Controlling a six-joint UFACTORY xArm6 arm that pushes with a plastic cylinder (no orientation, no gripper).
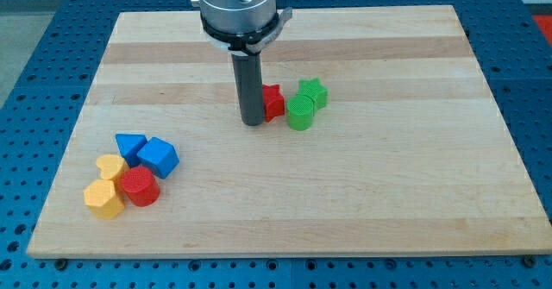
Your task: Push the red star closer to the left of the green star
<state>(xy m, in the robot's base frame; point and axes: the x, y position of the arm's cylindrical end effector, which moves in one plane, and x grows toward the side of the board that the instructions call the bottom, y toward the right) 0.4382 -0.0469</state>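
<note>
The arm enters from the view's top, a little left of centre, where its round, grey metal wrist housing (pixel 235 6) fills the upper edge and narrows to a dark collar with small side tabs. From that collar a straight, dark, cylindrical rod (pixel 251 86) hangs upright, with no visible tilt to either side. My tip (pixel 253 122) sits at the rod's lower end, down at the level of the pale wooden surface (pixel 362 194), near the middle of the view.
</note>
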